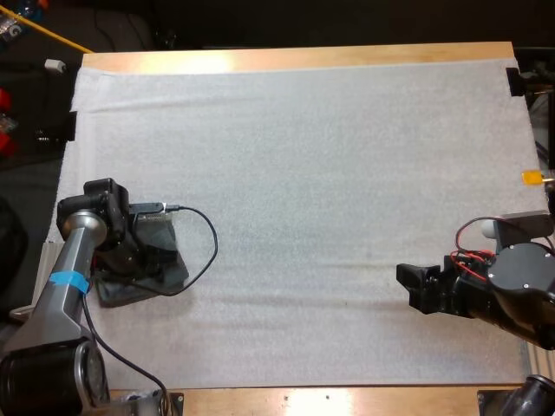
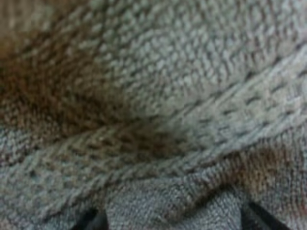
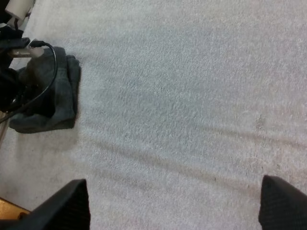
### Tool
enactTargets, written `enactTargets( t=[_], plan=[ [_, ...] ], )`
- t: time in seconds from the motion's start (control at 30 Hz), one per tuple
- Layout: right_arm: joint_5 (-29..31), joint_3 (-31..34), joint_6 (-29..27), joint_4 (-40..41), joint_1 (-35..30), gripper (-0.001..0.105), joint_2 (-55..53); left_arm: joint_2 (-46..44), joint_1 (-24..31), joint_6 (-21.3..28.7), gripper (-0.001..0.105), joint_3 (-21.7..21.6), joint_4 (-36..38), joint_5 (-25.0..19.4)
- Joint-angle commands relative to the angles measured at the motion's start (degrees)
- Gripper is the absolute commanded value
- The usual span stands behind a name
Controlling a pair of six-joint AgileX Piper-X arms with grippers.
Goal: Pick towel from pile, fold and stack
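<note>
Down on the dark grey-green towel (image 1: 169, 276) with the left gripper (image 1: 143, 256), pressed right into the cloth; cannot tell whether spread or clamped. Up close from the left wrist: looped weave and a stitched hem band, bunched into a fold. Over at the right gripper (image 1: 412, 283): black fingers (image 3: 72, 206) wide apart, holding nothing, above the white mat (image 1: 303, 173). Bare mat between the two grippers. Towel near the mat's left edge, toward the near side of the wooden table (image 1: 286, 59), directly beneath the left gripper and well apart from the right
</note>
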Motion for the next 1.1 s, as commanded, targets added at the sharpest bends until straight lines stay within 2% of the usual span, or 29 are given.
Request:
enactTargets(
  t=[0.0,0.3,0.6,0.87,1.07],
  plan=[
    [-0.3,-0.3,-0.6,0.1,-0.2,0.070,-0.1,-0.6,-0.2,-0.8,0.058,-0.5,0.3,-1.0],
    [-0.3,-0.3,-0.6,0.1,-0.2,0.070,-0.1,-2.0,-0.2,-0.8,0.058,-6.9,-2.1,-1.0],
    [-0.3,-0.3,-0.6,0.1,-0.2,0.070,-0.1,0.5,-0.2,-2.0,0.058,-7.1,-10.2,-1.0],
    [-0.3,-0.3,-0.6,0.1,-0.2,0.070,-0.1,8.2,-0.2,-2.0,0.058,-7.1,-8.0,0.2],
    [-0.3,-0.3,-0.6,0.0,-0.2,0.070,-0.1,5.9,-0.2,-1.6,0.058,-9.4,-6.5,3.0]
  ],
)
